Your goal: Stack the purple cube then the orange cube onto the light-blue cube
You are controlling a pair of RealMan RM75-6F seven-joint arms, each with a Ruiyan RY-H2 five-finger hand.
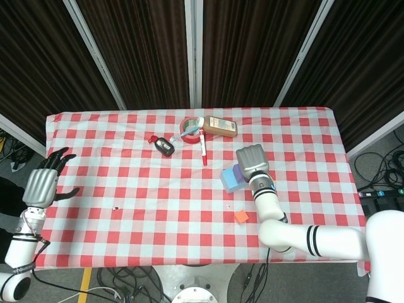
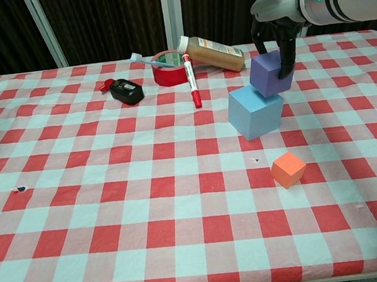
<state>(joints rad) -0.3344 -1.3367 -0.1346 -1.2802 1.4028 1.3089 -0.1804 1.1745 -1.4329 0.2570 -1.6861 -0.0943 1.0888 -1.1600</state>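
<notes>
The tabletop (image 2: 81, 214) is covered with a red-and-white checked cloth. Toward its right side stands the light-blue cube (image 2: 254, 110), the biggest of the three blocks. The right robot hand (image 2: 272, 43) comes down from above and grips the purple cube (image 2: 270, 74) between its dark fingers (image 2: 287, 58); that cube is tilted, with its lower edge at the top of the light-blue cube, over the far right part, though whether it is fully resting there cannot be told. In the head view the right robot hand (image 1: 251, 159) covers most of the purple cube. The left robot hand (image 1: 44, 181) hangs over the left edge of the tabletop with fingers spread, holding nothing. At the far side, close together, lie a brown bottle (image 2: 210, 51) on its side, a roll of red tape (image 2: 170, 68) and a red marker (image 2: 192, 81), with a black device (image 2: 126, 91) to their left. The orange cube (image 2: 288, 169), smallest block, sits alone nearer the front, near the light-blue cube.
</notes>
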